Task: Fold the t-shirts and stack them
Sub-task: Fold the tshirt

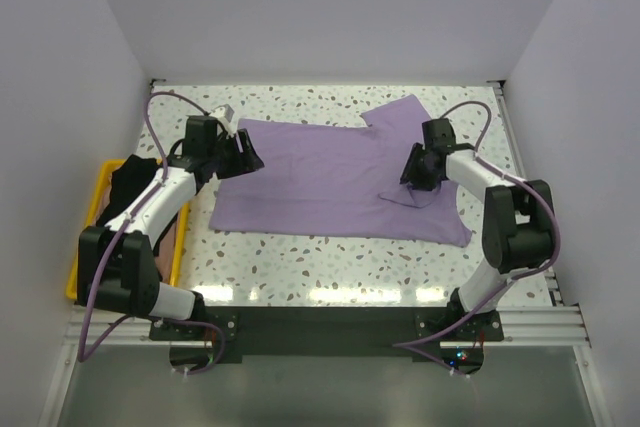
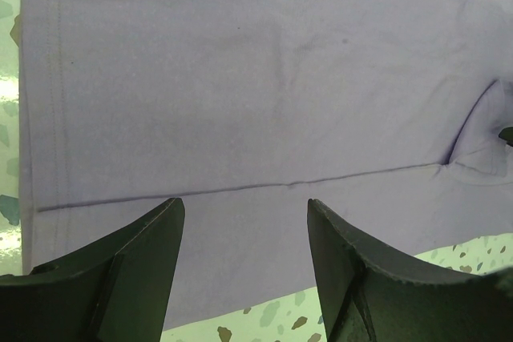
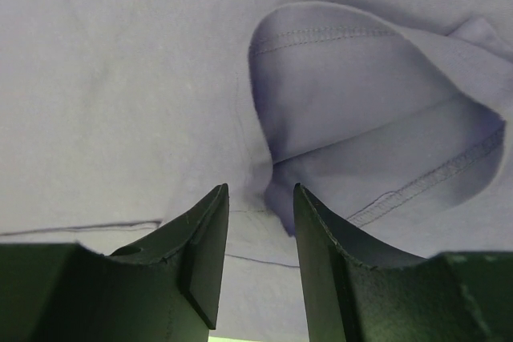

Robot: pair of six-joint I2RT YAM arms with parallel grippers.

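A pale lavender t-shirt (image 1: 330, 172) lies spread flat across the speckled table. My left gripper (image 1: 245, 155) hovers over the shirt's left edge. In the left wrist view it (image 2: 244, 202) is open wide above smooth lavender cloth (image 2: 240, 78), with nothing between the fingers. My right gripper (image 1: 412, 172) is over the shirt's right side. There its jaws (image 3: 260, 187) stand apart just above a folded-over sleeve (image 3: 361, 118), whose hem stitching shows. A black t-shirt (image 1: 125, 182) lies bunched in the crate at the left.
A yellow plastic crate (image 1: 85, 237) sits at the table's left edge beside the left arm. White walls close in the table on the left, back and right. Bare speckled table (image 1: 330, 257) runs along the front of the shirt.
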